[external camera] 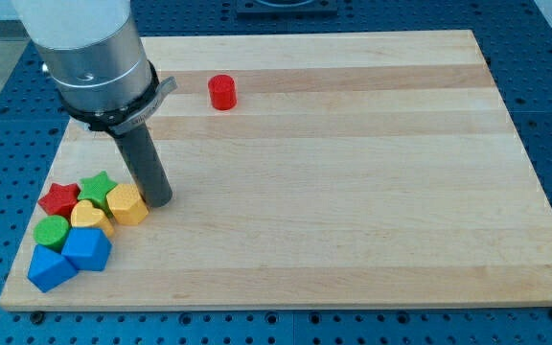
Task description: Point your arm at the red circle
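Observation:
The red circle (222,92), a short red cylinder, stands alone on the wooden board (353,172) near the view's top, left of centre. My tip (158,200) rests on the board at the view's lower left, well below and left of the red circle. The tip sits right beside the yellow hexagon block (126,204), at its right edge.
A cluster of blocks lies at the board's lower left corner: a red star (60,198), a green star (98,186), a yellow heart (90,217), a green cylinder (52,231) and two blue blocks (86,249), (51,270). The arm's grey body (89,53) hangs over the upper left.

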Available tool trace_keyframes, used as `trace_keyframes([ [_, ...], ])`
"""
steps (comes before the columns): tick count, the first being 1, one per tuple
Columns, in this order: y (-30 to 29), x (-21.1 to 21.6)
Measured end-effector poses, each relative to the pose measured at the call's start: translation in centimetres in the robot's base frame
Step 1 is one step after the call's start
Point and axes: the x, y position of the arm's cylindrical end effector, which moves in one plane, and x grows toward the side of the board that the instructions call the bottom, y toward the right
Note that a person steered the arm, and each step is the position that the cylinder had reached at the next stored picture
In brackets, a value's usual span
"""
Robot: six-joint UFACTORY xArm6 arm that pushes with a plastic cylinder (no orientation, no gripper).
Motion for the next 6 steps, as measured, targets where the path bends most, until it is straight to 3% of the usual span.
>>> trace_keyframes([
  [1, 2.4, -0.1],
  [2, 13.2, -2.7],
  [3, 18.7, -7.9],
  [5, 16.9, -24.1],
  [6, 9.5, -25.6],
])
